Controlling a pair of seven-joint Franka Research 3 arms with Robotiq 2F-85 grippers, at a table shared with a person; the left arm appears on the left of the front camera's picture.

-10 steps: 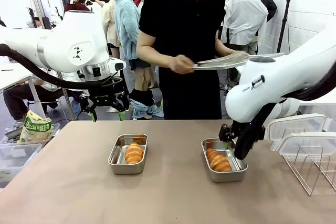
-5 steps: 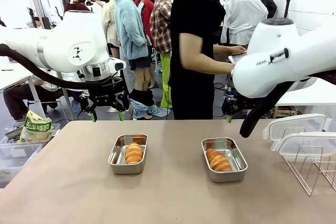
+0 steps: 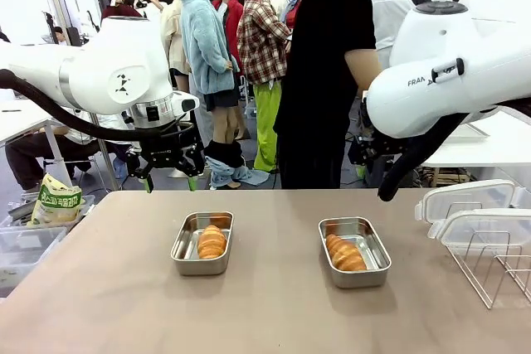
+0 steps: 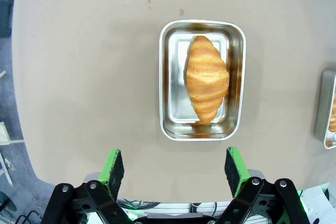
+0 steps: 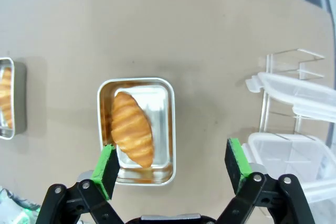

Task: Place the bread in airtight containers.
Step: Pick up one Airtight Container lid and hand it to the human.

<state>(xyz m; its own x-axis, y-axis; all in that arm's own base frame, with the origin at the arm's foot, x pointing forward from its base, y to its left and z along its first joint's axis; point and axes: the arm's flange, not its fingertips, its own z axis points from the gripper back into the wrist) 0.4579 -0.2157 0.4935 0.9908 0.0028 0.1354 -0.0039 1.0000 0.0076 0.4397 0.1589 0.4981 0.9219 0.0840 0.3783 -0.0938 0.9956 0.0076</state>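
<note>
Two open steel containers sit mid-table, each with one croissant inside. The left container (image 3: 184, 248) holds a croissant (image 3: 211, 242); the right container (image 3: 375, 250) holds another croissant (image 3: 345, 253). My left gripper (image 3: 170, 180) hangs open high above the table's far edge, behind the left tub (image 4: 169, 77) and its croissant (image 4: 207, 77); its fingers (image 4: 113, 169) hold nothing. My right gripper (image 3: 362, 168) is also raised and open (image 5: 173, 166), above the right tub (image 5: 164, 129) and its croissant (image 5: 132, 128). Two translucent lids (image 3: 465, 198) (image 5: 299, 95) lie at the right.
A wire rack (image 3: 494, 267) stands at the right table edge under the lids. A bread bag (image 3: 56, 202) and clear bins (image 3: 25, 246) sit off the table's left side. A person in black stands behind the far edge, turned away.
My right gripper has risen from the right container's far rim to well above the table. The person turned away with a flat tray. The left arm stayed still.
</note>
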